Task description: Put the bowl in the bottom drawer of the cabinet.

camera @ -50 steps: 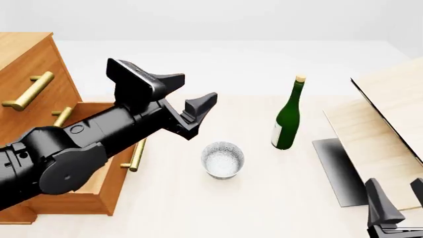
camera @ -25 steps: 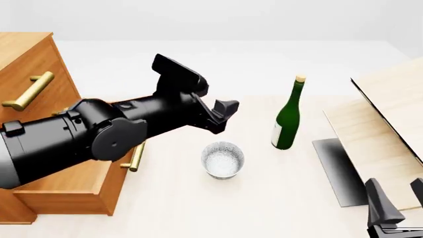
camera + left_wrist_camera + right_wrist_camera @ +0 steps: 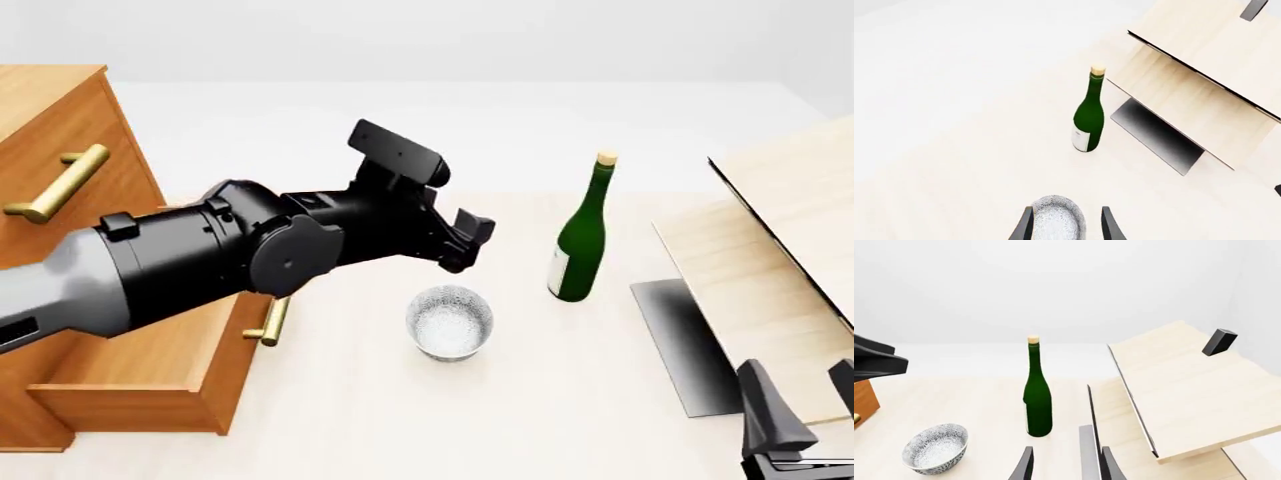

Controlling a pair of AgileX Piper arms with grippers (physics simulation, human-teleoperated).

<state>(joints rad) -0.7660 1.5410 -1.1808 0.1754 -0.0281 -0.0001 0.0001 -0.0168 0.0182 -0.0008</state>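
Note:
The small white speckled bowl point(image 3: 450, 320) stands upright on the pale table, right of the cabinet point(image 3: 54, 110). The bottom drawer point(image 3: 134, 400) is pulled out, its brass handle point(image 3: 274, 318) facing the bowl. My left gripper point(image 3: 467, 243) hovers open above the bowl's far rim. In the left wrist view the bowl point(image 3: 1057, 221) shows between and below the two fingertips point(image 3: 1025, 227). My right gripper point(image 3: 805, 415) rests open at the near right edge, far from the bowl point(image 3: 935, 447).
A green wine bottle point(image 3: 581, 235) stands upright just right of the bowl. Pale wooden boards point(image 3: 774, 250) lean over a dark plate point(image 3: 681, 345) at the right. Two upper drawer fronts with brass handles point(image 3: 60, 182) stay shut.
My left arm has swung right, away from the open drawer, bringing its gripper over the bowl's far side. The bowl, bottle and right gripper have not moved.

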